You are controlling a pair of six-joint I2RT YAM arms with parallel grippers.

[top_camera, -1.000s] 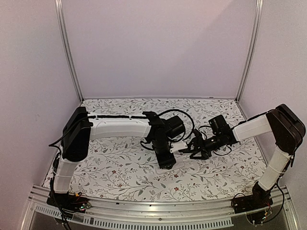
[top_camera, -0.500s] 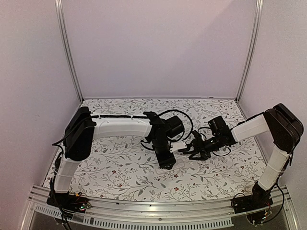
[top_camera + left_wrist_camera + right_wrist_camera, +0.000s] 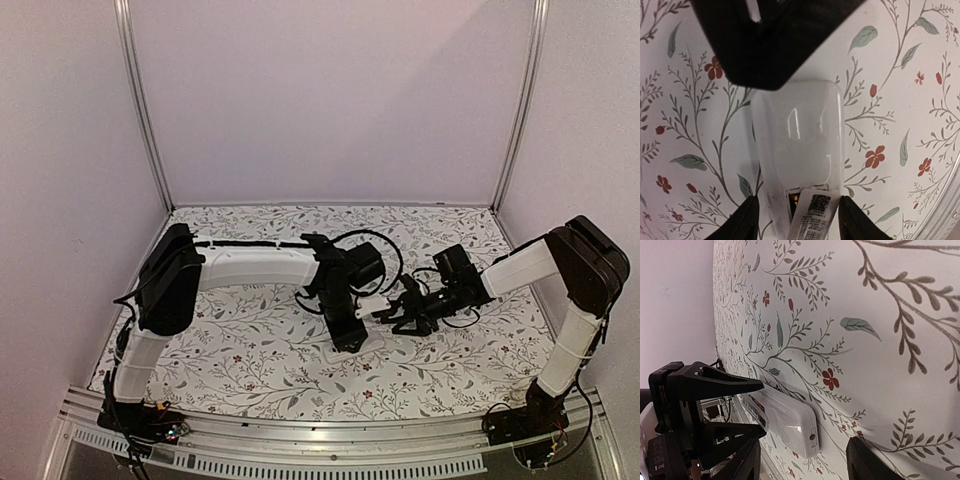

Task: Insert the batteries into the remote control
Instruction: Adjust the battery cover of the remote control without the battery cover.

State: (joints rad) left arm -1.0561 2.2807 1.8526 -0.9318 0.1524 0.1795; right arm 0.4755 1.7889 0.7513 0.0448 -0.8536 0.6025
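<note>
The remote control [image 3: 797, 140] lies on the flowered cloth with its plain white back up. It also shows in the right wrist view [image 3: 790, 422] and the top view [image 3: 352, 343]. At its near end a label with black print partly covers an open recess, where a small orange glint shows. My left gripper [image 3: 799, 222] has a finger pressed on each long side of the remote, and it shows in the top view [image 3: 345, 328]. My right gripper [image 3: 805, 462] is open just off the remote's rounded end, with nothing held [image 3: 398, 315]. No loose batteries are in view.
The flowered cloth [image 3: 250, 350] covers the table between pale walls. A metal rail [image 3: 320, 440] runs along the near edge. A black part of the right gripper [image 3: 770, 45] hangs over the remote's far end. Cables [image 3: 385, 250] loop behind the left wrist.
The left gripper has stayed at the remote, which still lies on the cloth below it. The right gripper has stayed in place.
</note>
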